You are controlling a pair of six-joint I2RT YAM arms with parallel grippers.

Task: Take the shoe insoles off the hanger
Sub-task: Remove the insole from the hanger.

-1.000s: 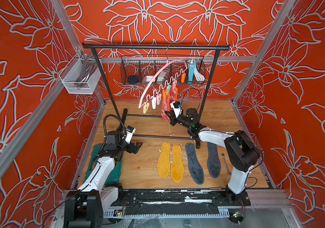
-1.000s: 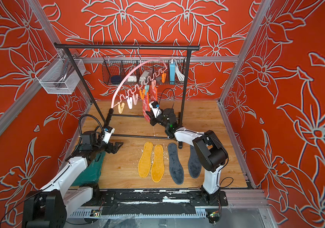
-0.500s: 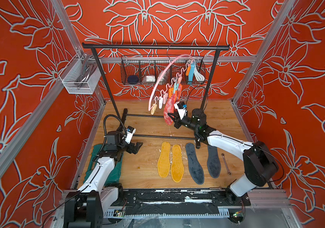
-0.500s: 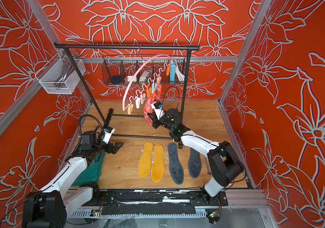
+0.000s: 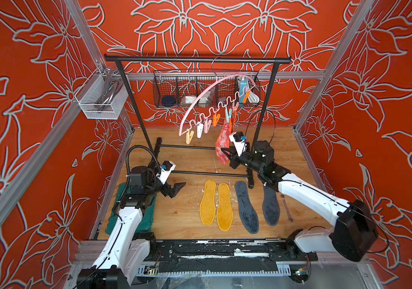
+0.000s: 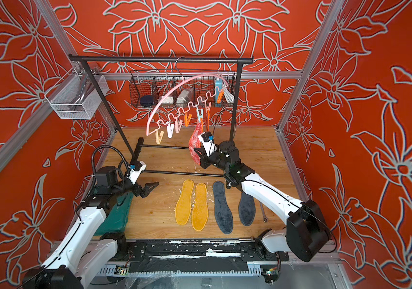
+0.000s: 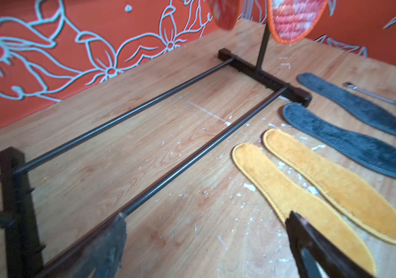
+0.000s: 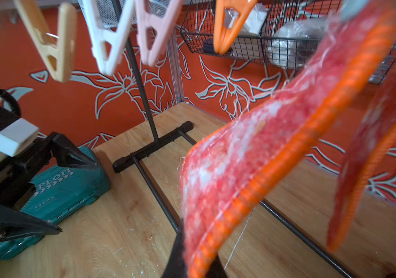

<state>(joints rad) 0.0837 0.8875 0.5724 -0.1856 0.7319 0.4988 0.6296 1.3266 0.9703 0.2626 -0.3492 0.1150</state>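
My R gripper [image 5: 225, 153] clamps a red-pink insole [image 5: 222, 141] hanging on the pink hanger [image 5: 206, 96]; L gripper [image 5: 179, 190] gapes wide, empty. Yellow insoles [image 5: 216, 205] + grey insoles [image 5: 246, 207] lie on the table [image 5: 174, 217]. Teal case [image 8: 71, 187] lettering: approx "PLOI", rest unclear.

Red-pink insole [image 8: 252, 168] blurred in right wrist view, upper end cut off.

rack rails [image 5: 212, 173] crossing floor [image 5: 189, 160], clothespins [image 5: 199, 129] overhead
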